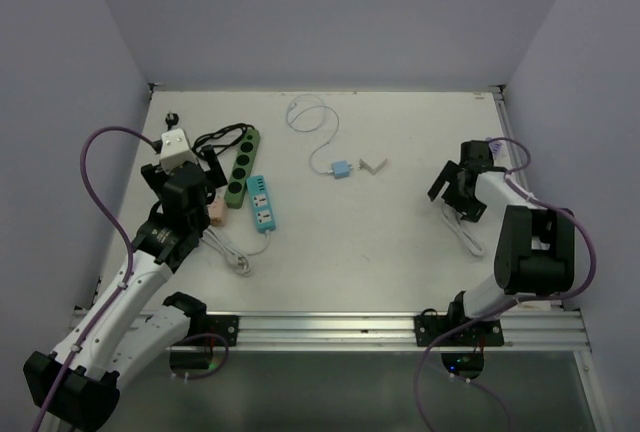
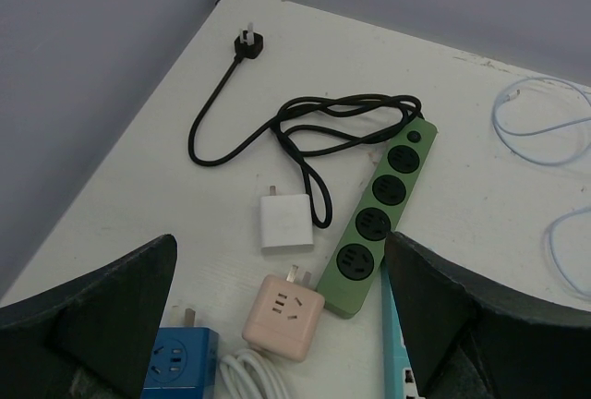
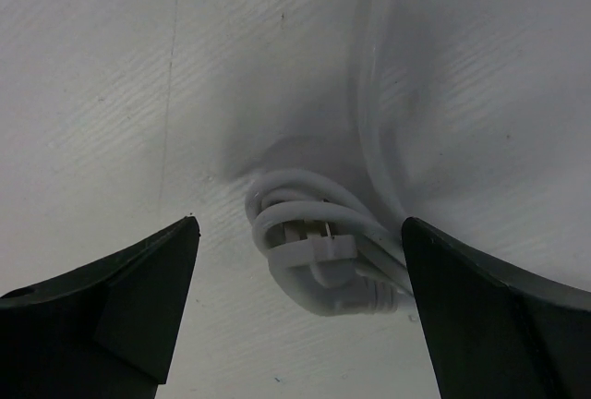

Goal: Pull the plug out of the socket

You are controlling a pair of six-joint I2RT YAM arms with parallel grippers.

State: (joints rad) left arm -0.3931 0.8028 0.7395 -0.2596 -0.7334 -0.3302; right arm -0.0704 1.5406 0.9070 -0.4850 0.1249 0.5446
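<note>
Unplugging not begun | white plug (image 1: 374, 164) lying apart from blue socket (image 1: 341, 168) | left gripper (image 2: 280, 251), right gripper (image 3: 297, 228) spread wide, empty

Looks like a robot lab test cell: flat white tabletop (image 1: 400, 242) boxed in by plain lavender-grey walls (image 1: 330, 12) (far, left and right), with a ribbed aluminium mounting rail (image 1: 330, 327) along the near edge.

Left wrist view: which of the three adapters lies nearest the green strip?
The pink adapter, beside the green strip's near end. The black cable lies between the white adapter and the strip; the blue adapter is farther left.
</note>
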